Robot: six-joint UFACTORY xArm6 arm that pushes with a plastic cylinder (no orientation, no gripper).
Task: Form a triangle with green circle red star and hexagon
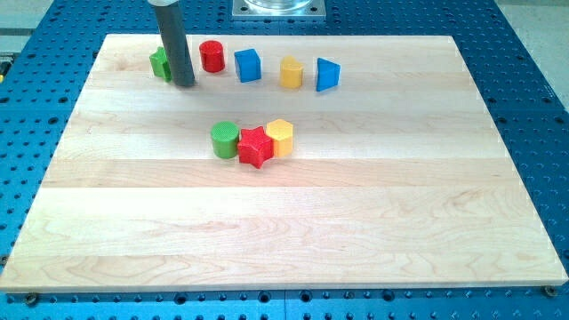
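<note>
The green circle (225,140), the red star (255,147) and the yellow hexagon (280,137) sit close together near the board's middle, touching in a shallow row with the star lowest. My tip (184,84) rests on the board at the upper left, well above and to the left of that group. It stands just right of a green block (161,63), partly hiding it.
A row of blocks lies along the top of the wooden board (284,222): a red cylinder (212,56), a blue cube (248,65), a yellow block (292,72) and a blue wedge-shaped block (327,74). A blue perforated table surrounds the board.
</note>
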